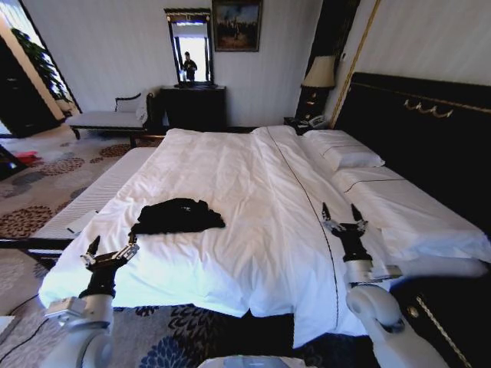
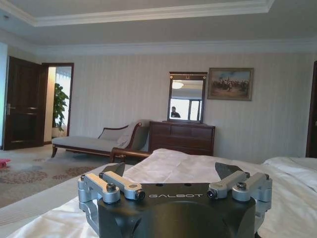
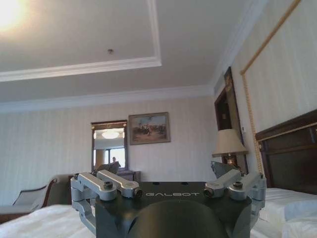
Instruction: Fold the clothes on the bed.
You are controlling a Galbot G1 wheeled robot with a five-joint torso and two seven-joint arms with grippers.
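Observation:
The clothes (image 1: pixel 178 215), a crumpled black T-shirt, lie on the white duvet of the bed (image 1: pixel 253 176) near its front left corner. My left gripper (image 1: pixel 113 239) hovers open just in front of and left of the shirt, over the bed's edge, not touching it. Farther right, my right gripper (image 1: pixel 340 208) is open above the duvet near the pillows, well away from the shirt. In the left wrist view the left gripper (image 2: pixel 171 171) holds nothing, with the duvet (image 2: pixel 168 166) beyond it. The right gripper (image 3: pixel 166 173) holds nothing in the right wrist view.
Pillows (image 1: pixel 345 153) and a dark headboard (image 1: pixel 430 130) run along the right. A chaise bench (image 1: pixel 107 119), a dark dresser (image 1: pixel 193 106) with a mirror, and a lamp (image 1: pixel 319 73) stand beyond the bed. Patterned carpet (image 1: pixel 46 192) lies to the left.

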